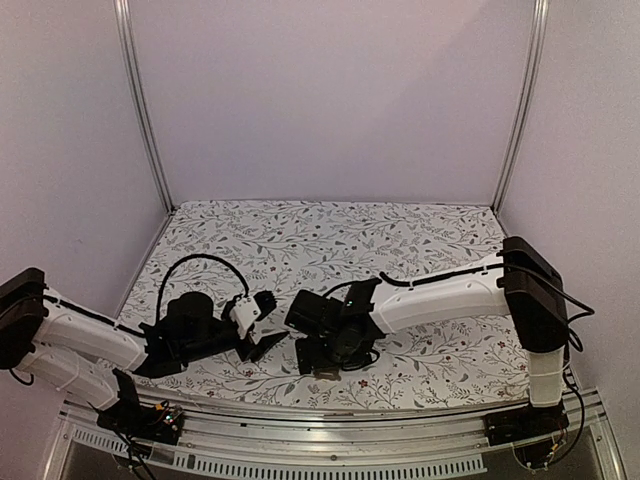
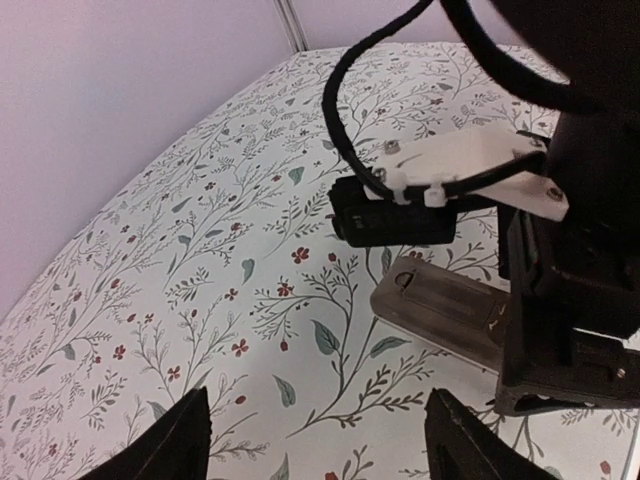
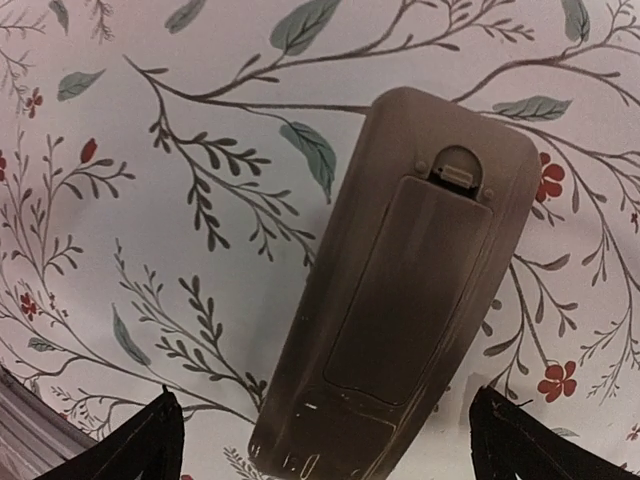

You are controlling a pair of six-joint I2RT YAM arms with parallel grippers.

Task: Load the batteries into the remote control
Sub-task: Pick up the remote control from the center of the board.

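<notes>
The remote control [image 3: 400, 290] lies on the floral cloth with its greyish back up and the battery cover shut over the recess. My right gripper [image 3: 328, 420] hangs directly above it, open, with one fingertip on each side of the remote's near end and neither touching it. In the left wrist view the remote control [image 2: 440, 305] sits at the middle right, partly under the right arm's black wrist [image 2: 570, 290]. My left gripper [image 2: 318, 400] is open over bare cloth, a short way left of the remote. The batteries are out of view.
The floral cloth [image 1: 330, 235] covers the table up to pale walls behind and on both sides. Metal posts [image 1: 145, 110] stand in the back corners. A metal rail [image 1: 330, 440] runs along the near edge. The two arms nearly meet at the table's front middle.
</notes>
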